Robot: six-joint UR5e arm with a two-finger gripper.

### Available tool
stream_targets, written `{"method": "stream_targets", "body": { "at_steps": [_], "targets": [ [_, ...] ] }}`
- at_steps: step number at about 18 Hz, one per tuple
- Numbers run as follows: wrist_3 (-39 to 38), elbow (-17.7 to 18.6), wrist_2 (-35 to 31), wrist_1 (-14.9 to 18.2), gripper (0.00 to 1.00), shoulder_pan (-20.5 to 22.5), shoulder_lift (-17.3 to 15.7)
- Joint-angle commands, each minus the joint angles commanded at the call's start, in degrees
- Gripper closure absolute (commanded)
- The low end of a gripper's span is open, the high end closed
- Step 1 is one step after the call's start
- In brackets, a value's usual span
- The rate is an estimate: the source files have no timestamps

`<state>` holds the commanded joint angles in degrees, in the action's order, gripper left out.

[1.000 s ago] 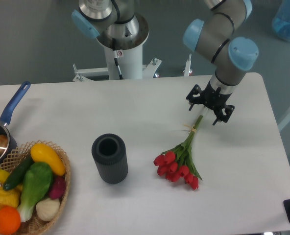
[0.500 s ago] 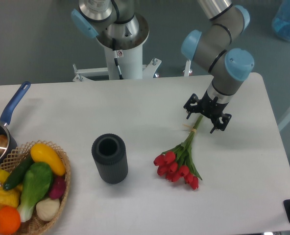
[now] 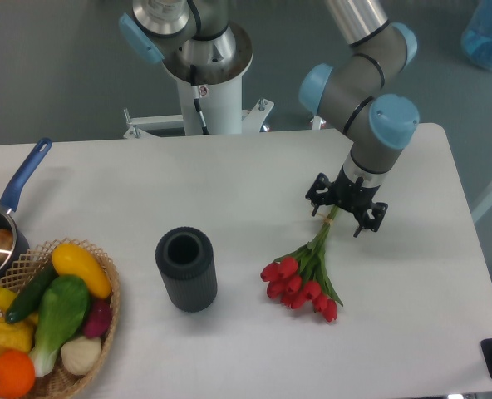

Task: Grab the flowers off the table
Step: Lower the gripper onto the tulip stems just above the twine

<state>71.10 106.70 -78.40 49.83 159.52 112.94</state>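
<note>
A bunch of red tulips, the flowers [image 3: 306, 279], lies flat on the white table [image 3: 229, 191], heads toward the front and green stems running up to the right. My gripper [image 3: 342, 214] hangs right over the upper ends of the stems, near the thin yellowish band. Its two fingers stand apart on either side of the stems, so it is open. The stem tips are hidden under the gripper, and I cannot tell whether the fingers touch them.
A dark grey cylindrical cup [image 3: 186, 268] stands left of the flowers. A wicker basket [image 3: 105, 328] of vegetables sits at the front left, with a blue-handled pan [image 3: 13, 208] behind it. A second arm's base [image 3: 206, 75] rises behind the table.
My gripper has moved left and down along the stems, closer to the table. The flowers have not moved.
</note>
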Motion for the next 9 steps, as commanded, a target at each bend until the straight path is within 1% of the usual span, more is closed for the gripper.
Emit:
{"method": "stream_targets", "body": {
  "at_steps": [5, 9],
  "targets": [
    [0.8, 0.0, -0.3, 0.1, 0.0, -0.6, 0.0],
    [1.3, 0.7, -0.5, 0.1, 0.0, -1.1, 0.1]
  ]
}}
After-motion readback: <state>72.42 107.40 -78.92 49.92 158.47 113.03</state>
